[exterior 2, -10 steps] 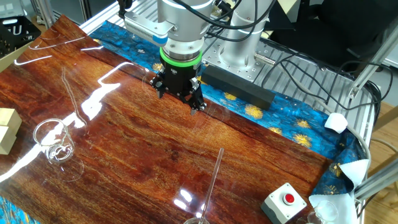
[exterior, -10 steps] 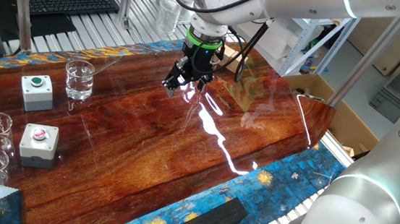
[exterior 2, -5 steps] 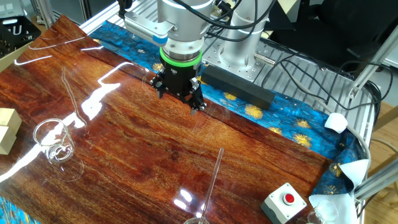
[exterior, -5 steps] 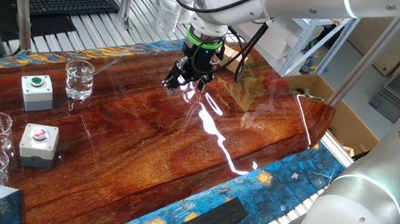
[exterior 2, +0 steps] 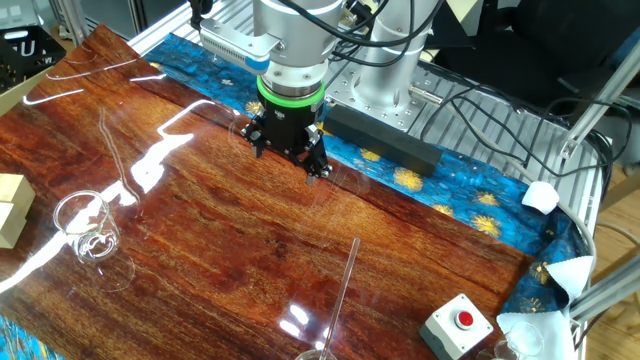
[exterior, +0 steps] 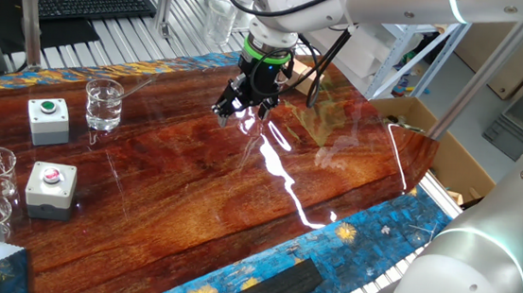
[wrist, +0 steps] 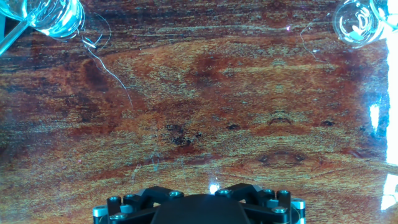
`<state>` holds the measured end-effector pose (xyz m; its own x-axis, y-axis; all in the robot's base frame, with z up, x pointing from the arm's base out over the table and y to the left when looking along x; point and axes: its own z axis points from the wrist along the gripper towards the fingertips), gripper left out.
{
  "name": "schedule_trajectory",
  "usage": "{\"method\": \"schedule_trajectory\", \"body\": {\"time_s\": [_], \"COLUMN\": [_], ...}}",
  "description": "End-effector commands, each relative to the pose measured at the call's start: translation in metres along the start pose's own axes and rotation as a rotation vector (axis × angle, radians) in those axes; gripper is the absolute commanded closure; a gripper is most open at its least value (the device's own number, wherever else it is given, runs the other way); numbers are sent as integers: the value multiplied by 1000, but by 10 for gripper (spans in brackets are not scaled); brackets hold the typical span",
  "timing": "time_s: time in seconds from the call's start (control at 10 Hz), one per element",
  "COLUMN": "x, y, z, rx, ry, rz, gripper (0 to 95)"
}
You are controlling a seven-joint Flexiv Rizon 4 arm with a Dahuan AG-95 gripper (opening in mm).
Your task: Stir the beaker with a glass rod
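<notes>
Single arm, black two-finger gripper (exterior 2: 288, 160) with a green ring above it hangs over the bare middle of the glossy reddish wooden table (exterior 2: 200, 210). Fingers are spread wide, nothing between them.

The thin clear glass rod (exterior 2: 345, 288) is not in hand. It leans far over to one side in a taller narrow clear glass (exterior 2: 316, 353) cut by the bottom edge of the other fixed view, well apart from the gripper, below and slightly right of it in frame.

The squat wide clear glass beaker (exterior 2: 85, 228) sits at lower left, also well apart.

In the hand view the taller glass (wrist: 53, 14) is upper left, with a pale streak beside it that is probably the rod, and the beaker (wrist: 357, 22) is upper right.

Judgement: the rod pickup comes first. The reach goes to the glass side, closing on the strongly leaning rod.
</notes>
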<state>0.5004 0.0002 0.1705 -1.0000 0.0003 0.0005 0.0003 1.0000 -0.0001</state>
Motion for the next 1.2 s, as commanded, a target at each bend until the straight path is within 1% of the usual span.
{"method": "schedule_trajectory", "body": {"time_s": [0.1, 0.2, 1.2], "x": [0, 0, 1], "y": [0, 0, 2], "z": [1, 1, 0], "rx": [0, -7, -9], "ry": [0, 55, 55], "rz": [0, 161, 177], "gripper": [0, 950, 950]}}
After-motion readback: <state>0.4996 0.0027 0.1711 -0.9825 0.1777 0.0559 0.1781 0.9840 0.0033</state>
